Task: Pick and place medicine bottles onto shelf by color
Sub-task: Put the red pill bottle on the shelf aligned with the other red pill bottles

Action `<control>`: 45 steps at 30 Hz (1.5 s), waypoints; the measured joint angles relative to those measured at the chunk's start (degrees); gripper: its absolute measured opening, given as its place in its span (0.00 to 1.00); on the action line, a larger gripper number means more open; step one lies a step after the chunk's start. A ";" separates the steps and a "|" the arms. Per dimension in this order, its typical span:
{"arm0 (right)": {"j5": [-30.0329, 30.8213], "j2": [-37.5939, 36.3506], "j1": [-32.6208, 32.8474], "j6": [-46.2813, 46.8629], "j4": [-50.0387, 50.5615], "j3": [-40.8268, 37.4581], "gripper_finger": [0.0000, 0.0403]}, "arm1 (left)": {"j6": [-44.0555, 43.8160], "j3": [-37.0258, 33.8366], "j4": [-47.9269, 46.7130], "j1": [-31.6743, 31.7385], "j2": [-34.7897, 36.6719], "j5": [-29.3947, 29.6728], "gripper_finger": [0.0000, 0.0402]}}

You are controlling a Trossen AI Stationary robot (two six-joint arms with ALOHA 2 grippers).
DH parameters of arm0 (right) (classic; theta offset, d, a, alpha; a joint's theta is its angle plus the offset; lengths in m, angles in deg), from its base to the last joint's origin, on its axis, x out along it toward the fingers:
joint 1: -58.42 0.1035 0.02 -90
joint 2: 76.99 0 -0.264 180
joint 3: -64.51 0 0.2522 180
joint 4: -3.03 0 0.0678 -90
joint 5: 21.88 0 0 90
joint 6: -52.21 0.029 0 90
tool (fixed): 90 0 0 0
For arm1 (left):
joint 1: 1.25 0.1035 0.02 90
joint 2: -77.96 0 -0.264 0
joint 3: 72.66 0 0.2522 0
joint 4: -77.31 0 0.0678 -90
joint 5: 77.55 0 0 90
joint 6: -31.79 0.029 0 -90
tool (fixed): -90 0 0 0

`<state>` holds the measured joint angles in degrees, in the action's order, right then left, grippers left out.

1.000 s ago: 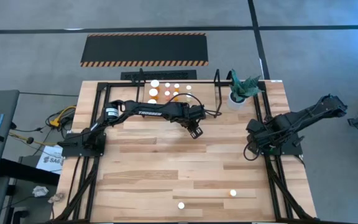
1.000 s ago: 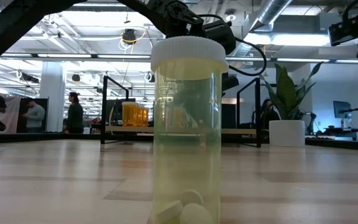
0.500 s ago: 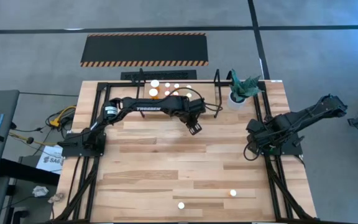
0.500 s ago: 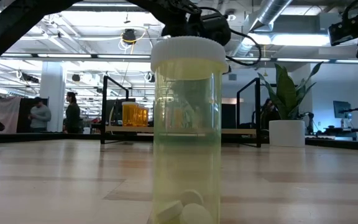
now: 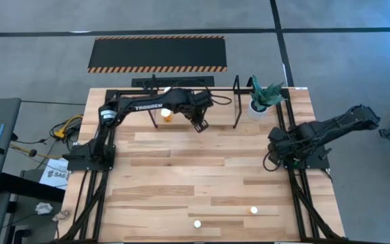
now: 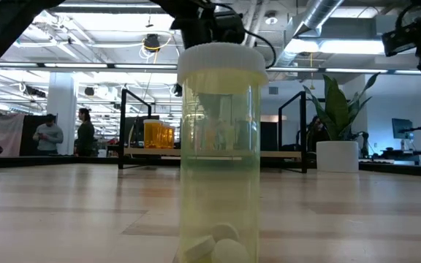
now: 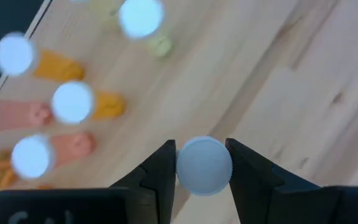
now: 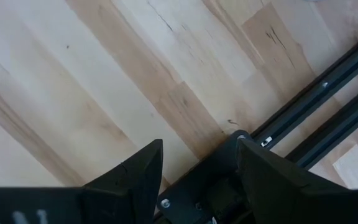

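A placing step is in hand. At the back of the table [image 5: 181,176], the left hand [image 5: 199,125] pinches a white-capped bottle [image 7: 204,165] over the shelf [image 5: 236,102], hovering just beside the bottles [image 7: 73,102] already standing there. Next it probably must lower the bottle among those of its own colour, then let go. Two bottles [image 5: 196,223] wait near the front edge. On the right, the right hand [image 8: 197,165] rests spread and empty.

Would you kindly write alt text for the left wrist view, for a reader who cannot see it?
The left pincer is shut on a bottle with a round white cap, seen from above over light wood boards. Beyond it stand more white-capped bottles, orange and reddish, and one pale.
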<state>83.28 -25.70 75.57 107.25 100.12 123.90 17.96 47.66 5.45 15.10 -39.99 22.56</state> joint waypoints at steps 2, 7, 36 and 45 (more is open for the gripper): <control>0.00 0.00 -0.63 0.00 -0.02 0.00 0.56 | -0.23 -2.19 0.66 0.26 1.31 1.07 0.27; 0.00 0.02 -2.74 0.00 -0.10 0.00 0.56 | 1.02 -10.53 8.36 1.32 7.16 -0.61 0.27; -0.05 0.07 -4.09 -0.02 -0.71 0.00 0.56 | 11.67 -33.96 24.59 6.79 18.22 -9.90 0.27; -0.07 0.07 -4.09 -0.02 -0.72 0.00 0.56 | 13.77 -34.09 26.15 6.90 18.22 -8.29 0.27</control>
<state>83.22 -25.64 71.48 107.24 99.40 123.90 31.72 13.57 31.61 22.00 -21.77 14.28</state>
